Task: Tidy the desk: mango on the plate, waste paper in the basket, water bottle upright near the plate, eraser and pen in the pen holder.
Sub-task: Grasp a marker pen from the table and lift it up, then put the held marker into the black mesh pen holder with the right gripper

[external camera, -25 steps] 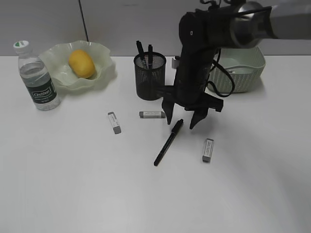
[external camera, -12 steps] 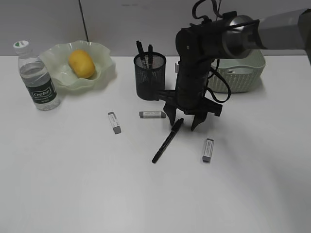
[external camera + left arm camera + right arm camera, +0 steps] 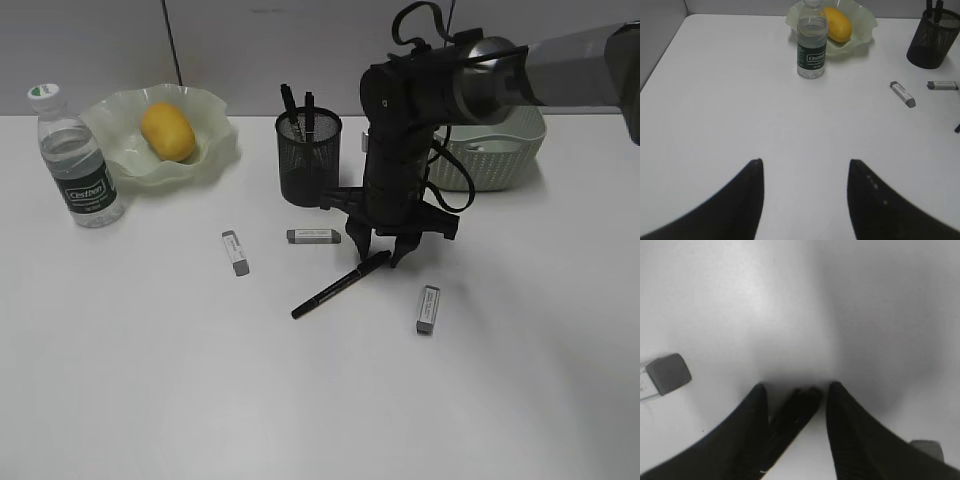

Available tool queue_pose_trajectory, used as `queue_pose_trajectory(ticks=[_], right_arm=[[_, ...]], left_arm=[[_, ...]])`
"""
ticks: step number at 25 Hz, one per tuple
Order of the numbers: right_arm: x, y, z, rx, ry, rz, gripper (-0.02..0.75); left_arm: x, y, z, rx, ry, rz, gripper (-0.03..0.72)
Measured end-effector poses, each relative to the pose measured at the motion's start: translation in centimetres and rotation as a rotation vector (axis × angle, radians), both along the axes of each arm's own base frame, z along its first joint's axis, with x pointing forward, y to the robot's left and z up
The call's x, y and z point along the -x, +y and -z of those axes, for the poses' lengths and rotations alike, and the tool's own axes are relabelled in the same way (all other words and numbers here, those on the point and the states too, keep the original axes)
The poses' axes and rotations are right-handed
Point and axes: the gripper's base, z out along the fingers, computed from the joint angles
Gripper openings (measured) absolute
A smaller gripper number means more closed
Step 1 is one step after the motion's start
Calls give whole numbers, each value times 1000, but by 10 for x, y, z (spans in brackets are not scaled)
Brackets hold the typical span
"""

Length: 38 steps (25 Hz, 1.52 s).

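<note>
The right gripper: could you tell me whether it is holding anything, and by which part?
The right gripper straddles the pen's upper end, fingers either side; a firm hold cannot be told.

The right gripper (image 3: pixel 384 256) has come lower, down to the table (image 3: pixel 150 380), and its fingers (image 3: pixel 361 244) now stand closer together, one on each side of the cap end of the pen (image 3: pixel 340 285). The pen has turned: before, it pointed toward about 1 o'clock in the exterior view; now it lies flatter, toward about 2 o'clock, and its lower tip has moved to the left.
</note>
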Motion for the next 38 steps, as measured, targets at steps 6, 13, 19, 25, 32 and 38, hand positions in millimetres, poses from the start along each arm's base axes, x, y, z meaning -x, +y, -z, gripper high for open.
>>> queue_pose_trajectory(ticks=[6, 13, 19, 25, 32, 38], right_arm=[[0, 0, 0, -3, 5, 4, 193], [0, 1, 0, -5, 5, 1, 142], [-3, 4, -3, -8, -7, -81, 142], [-14, 8, -32, -10, -103, -225, 142], [-28, 7, -113, -1, -420, -329, 141], [-42, 15, -161, -89, -786, -389, 141]], left_arm=[[0, 0, 0, 0, 0, 0, 413], [0, 0, 0, 0, 0, 0, 413], [0, 0, 0, 0, 0, 0, 409], [0, 0, 0, 0, 0, 0, 403], [0, 0, 0, 0, 0, 0, 397], [0, 0, 0, 0, 0, 0, 391]])
